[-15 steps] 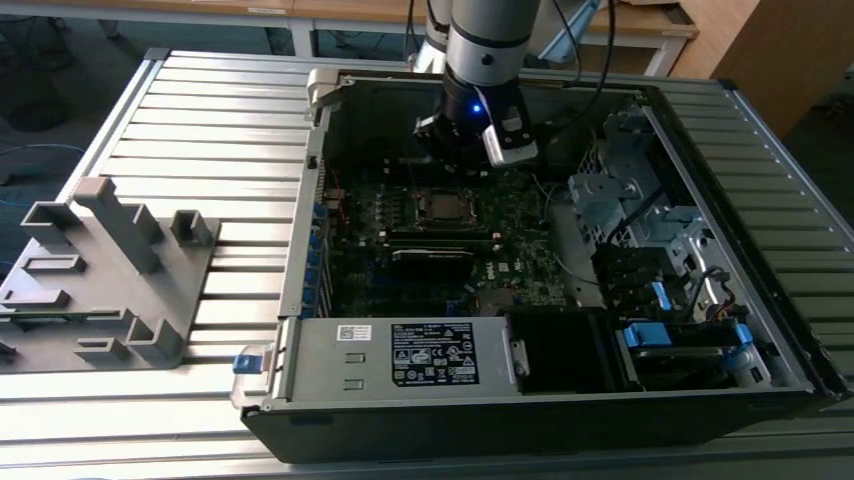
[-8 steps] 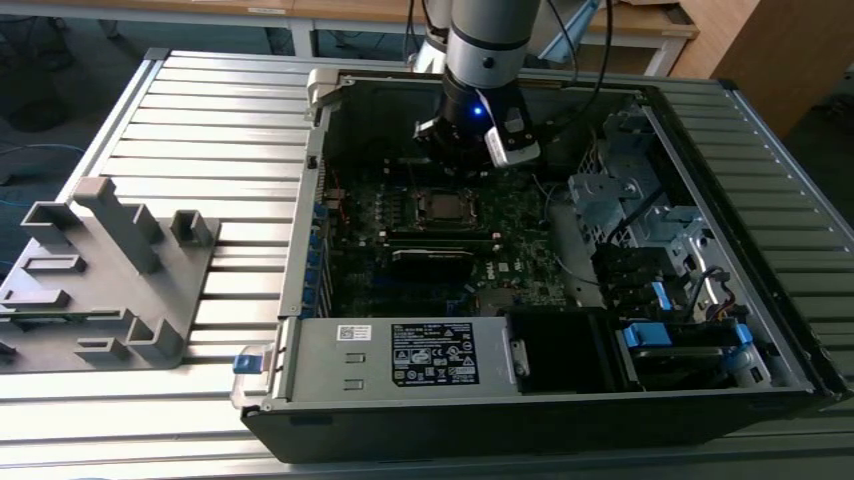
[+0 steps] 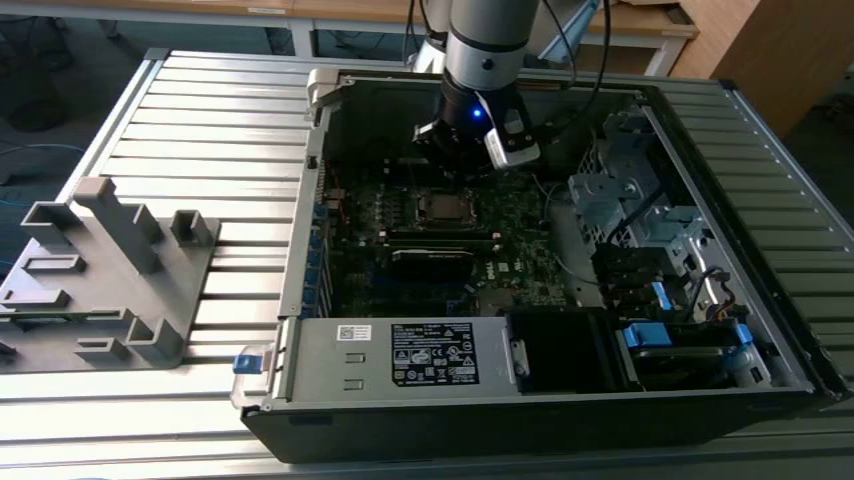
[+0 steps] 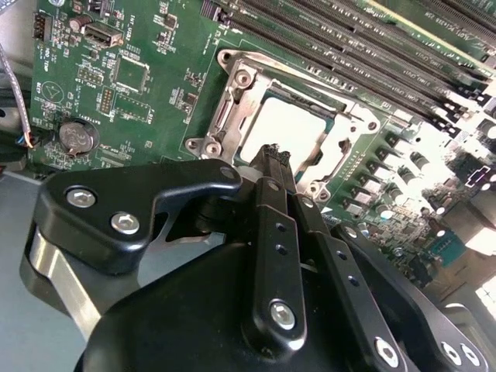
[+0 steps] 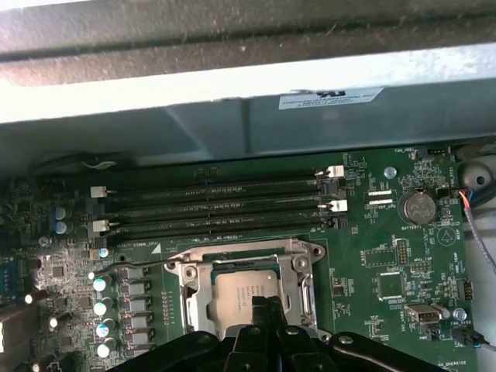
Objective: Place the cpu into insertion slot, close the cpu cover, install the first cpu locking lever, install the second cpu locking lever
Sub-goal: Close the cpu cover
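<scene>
From my station, the small flat square cpu with its dull grey metal top (image 5: 246,288) sits in the square, silvery-rimmed insertion slot (image 3: 441,207) on the green motherboard (image 5: 387,256). The thin silvery cpu cover frame (image 5: 304,283) looks lowered around it. My black claw (image 4: 271,156) has its two fingers pinched together on nothing, tips at the socket's edge over the frame (whether they touch it I cannot tell). I judge the placing done and the cover step about finished; I cannot make out whether either locking lever is latched. Lever work calls for those closed tips to bear on thin wire beside the frame, never on the chip.
</scene>
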### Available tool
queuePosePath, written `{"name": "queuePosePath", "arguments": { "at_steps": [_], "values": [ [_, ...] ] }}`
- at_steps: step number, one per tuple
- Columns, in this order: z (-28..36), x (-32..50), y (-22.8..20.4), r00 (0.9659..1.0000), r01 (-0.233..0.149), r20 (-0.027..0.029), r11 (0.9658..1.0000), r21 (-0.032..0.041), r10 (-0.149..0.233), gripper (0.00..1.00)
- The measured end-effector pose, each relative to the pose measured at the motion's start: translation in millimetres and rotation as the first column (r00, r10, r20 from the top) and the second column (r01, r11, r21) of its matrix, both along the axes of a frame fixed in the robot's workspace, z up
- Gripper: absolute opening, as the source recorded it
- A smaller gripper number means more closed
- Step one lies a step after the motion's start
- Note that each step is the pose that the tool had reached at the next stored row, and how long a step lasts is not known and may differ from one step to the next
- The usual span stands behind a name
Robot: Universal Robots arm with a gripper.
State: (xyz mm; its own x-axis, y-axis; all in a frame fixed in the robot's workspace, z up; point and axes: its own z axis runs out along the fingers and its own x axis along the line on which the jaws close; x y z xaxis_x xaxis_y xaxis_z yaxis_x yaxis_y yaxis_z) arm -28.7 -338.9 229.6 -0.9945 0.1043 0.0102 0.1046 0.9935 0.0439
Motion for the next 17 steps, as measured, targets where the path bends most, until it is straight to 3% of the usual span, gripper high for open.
{"name": "queuePosePath", "arguments": {
  "at_steps": [4,9,17],
  "values": [
    [-0.2,0.0,0.0,1.0,0.0,0.0001,1.0,0.0,0.0,0.11],
    [-3.6,-0.5,-0.1,1.0,0.0,0.0063,1.0,0.0,0.0,0.11],
    [-3.7,-1.1,0.0,1.0,0.0,0.0076,1.0,0.0001,0.0,0.11]
  ]
}}
